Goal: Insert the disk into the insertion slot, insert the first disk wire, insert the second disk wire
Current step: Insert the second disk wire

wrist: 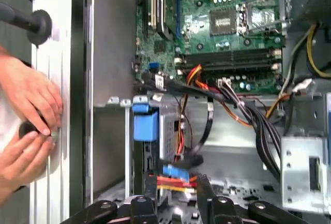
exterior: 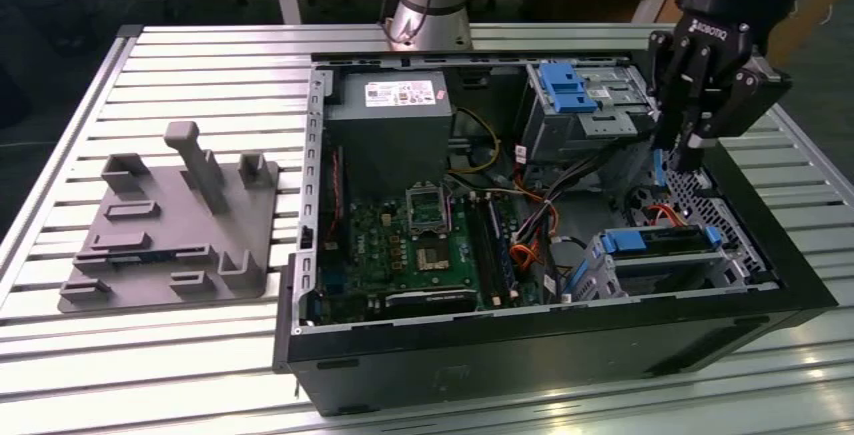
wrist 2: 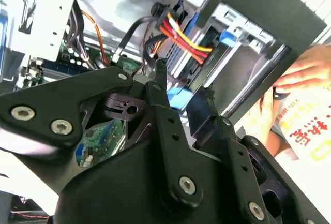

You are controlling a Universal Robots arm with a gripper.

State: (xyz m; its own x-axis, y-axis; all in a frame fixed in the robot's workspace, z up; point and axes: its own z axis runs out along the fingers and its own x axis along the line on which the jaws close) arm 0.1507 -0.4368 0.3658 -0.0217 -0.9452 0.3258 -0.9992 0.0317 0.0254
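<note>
- the hand (exterior: 681,160) hangs over the open computer case (exterior: 534,355), at the exterior view's right; there its tips merge with dark cables, so its gap is hard to read from that side
- in both wrist views its two fingers (wrist: 151,188) stand apart with a clear gap, holding nothing; one blue connector (wrist: 175,171), with red and yellow wires beside it, lies in line with that gap, just off the tips; I see no contact, and I cannot tell whether the connector is plugged in
- one disk (exterior: 663,242) sits inside the insertion slot (exterior: 667,275), in the case's near corner at the exterior view's right; in the first wrist view its blue end is the part easy to make out
- one taller grey cage (exterior: 581,100) with a blue latch stands farther back
- two person's hands (wrist: 31,94) rest on the slatted surface (exterior: 200,65) outside the case, cut off at the picture's edge
- one grey fixture (exterior: 174,225) lies on the surface, well apart from the case
</note>
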